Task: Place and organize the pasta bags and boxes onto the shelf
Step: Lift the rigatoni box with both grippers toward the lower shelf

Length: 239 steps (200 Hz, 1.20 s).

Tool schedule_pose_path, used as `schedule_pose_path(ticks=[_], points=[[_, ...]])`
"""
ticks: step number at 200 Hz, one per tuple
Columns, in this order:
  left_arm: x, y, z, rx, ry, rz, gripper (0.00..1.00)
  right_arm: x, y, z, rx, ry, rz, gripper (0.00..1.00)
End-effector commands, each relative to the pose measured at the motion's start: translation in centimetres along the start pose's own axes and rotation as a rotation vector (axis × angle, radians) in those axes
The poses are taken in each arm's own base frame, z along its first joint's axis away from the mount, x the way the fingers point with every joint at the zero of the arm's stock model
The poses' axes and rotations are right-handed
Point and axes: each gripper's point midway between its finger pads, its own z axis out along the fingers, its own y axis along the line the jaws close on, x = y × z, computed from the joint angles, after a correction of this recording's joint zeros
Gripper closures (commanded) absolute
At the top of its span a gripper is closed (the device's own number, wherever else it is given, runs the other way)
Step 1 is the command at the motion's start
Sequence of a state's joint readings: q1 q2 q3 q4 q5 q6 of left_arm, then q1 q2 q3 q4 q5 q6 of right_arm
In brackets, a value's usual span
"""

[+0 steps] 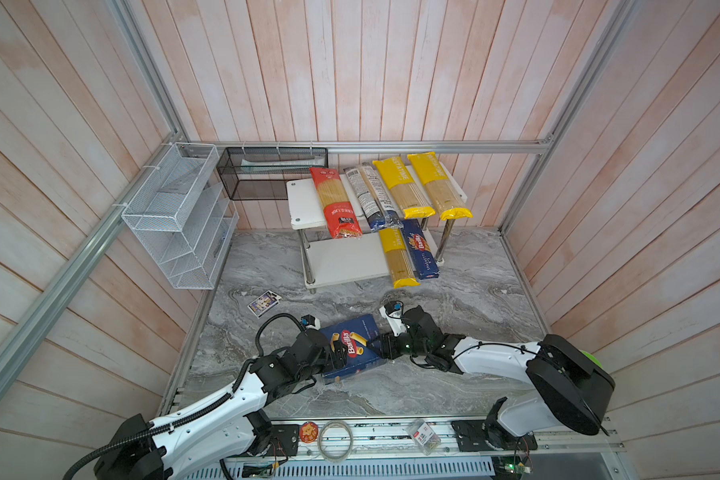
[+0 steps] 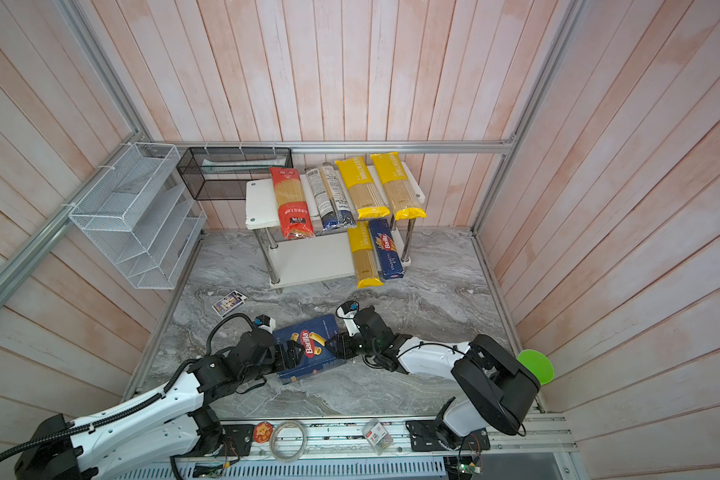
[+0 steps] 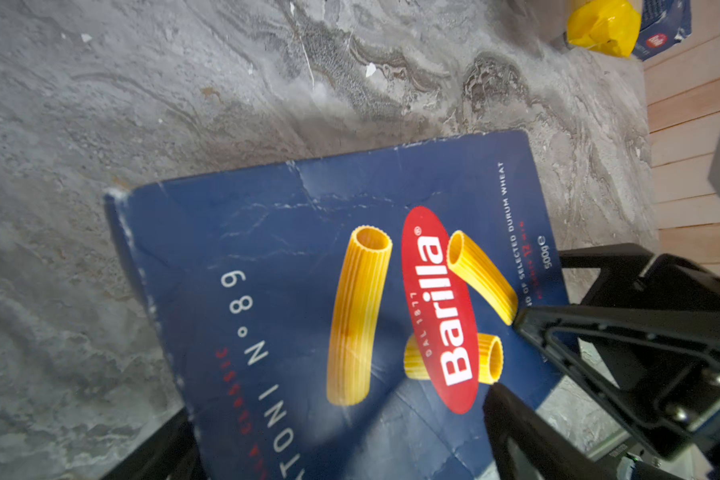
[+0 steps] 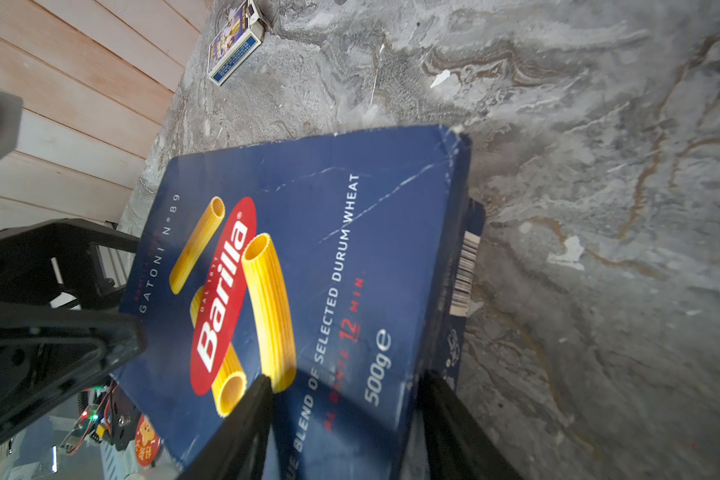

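The wide dark blue Barilla rigatoni box (image 1: 352, 345) (image 2: 308, 349) (image 3: 308, 270) (image 4: 329, 249) lies on the marble table, between both arms. My left gripper (image 1: 336, 353) (image 3: 335, 403) is open at its left end. My right gripper (image 1: 385, 345) (image 4: 345, 377) is closing on its right end, one finger on the face and one on the side wall. On the shelf's (image 1: 304, 199) top board lie a red bag (image 1: 335, 203), a blue-and-clear bag (image 1: 373, 197) and two yellow bags (image 1: 404, 189). A third yellow bag (image 1: 398, 257) and the narrow spaghetti box (image 1: 420, 249) lie on the lower board.
A white wire rack (image 1: 179, 212) hangs on the left wall and a black mesh basket (image 1: 271, 172) on the back rail. A small card box (image 1: 264, 303) lies left of the arms. A tape roll (image 1: 335, 440) and a small clear box (image 1: 424, 436) sit on the front rail.
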<state>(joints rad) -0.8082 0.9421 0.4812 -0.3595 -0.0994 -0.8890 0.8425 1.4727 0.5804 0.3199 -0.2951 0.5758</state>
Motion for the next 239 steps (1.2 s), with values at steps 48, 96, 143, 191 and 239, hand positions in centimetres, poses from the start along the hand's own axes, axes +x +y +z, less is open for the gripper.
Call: schedule_pose_path(ticks=[48, 96, 143, 191, 239], points=[[-5.6, -7.9, -1.5, 0.241, -0.166, 0.08, 0.01, -6.6, 7.4, -0.6, -0.179, -0.155, -0.101, 0.47], [-8.9, -10.5, -2.4, 0.266, -0.239, 0.13, 0.01, -8.9, 8.6, -1.4, -0.187, -0.216, -0.115, 0.47], [-12.3, -12.4, -2.7, 0.314, -0.295, 0.146, 0.0, -10.4, 8.7, -2.0, -0.164, -0.262, -0.125, 0.47], [-14.7, -13.7, -2.3, 0.332, -0.329, 0.169, 0.0, -13.5, 8.7, -3.7, -0.149, -0.36, -0.137, 0.47], [-15.7, -13.8, -0.8, 0.312, -0.319, 0.194, 0.0, -16.7, 8.7, -4.6, -0.129, -0.419, -0.168, 0.47]])
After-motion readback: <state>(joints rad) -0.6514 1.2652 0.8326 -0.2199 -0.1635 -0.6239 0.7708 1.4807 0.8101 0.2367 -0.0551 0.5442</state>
